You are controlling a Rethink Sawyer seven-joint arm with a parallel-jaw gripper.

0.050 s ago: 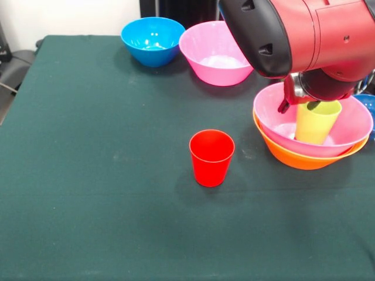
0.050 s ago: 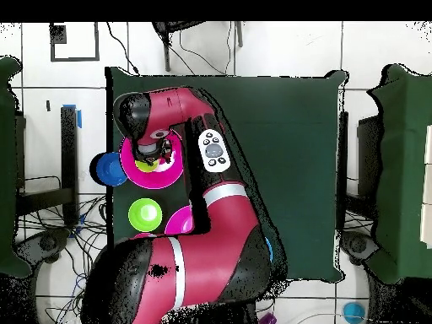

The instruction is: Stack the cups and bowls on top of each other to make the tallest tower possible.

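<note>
- Presently, nearest the front camera: red cup (image 1: 211,157) stands alone on the green surface (image 1: 88,175), upright, mouth up, well apart from every bowl. Untouched; judged next in line for stacking.
- Further back, right side: the tower (image 1: 310,140) so far is a big pink bowl (image 1: 275,114) nested in the big orange bowl (image 1: 299,159), rims nearly flush, both mouth up.
- Lime green cup (image 1: 317,122) sits inside that pink bowl, mouth up, long axis close to vertical with a slight lean; taper narrows downward. Whether its base touches the bowl floor cannot be told.
- Claw (image 1: 310,102) is at the cup's rim, directly under the arm's wrist. Fingers show below the wrist housing; spread, not pinching the cup.
- Step in hand, as judged: placing the green cup into the tower. Next move calls for a straight lift clear of the rim, so the cup does not tip.
- Farthest: second pink bowl (image 1: 214,54) and light blue bowl (image 1: 152,40), side by side and just about touching, both mouth up, not yet stacked.
- Overhead view: arm covers the tower; a green bowl (image 2: 144,214) lies nearer the base.
</note>
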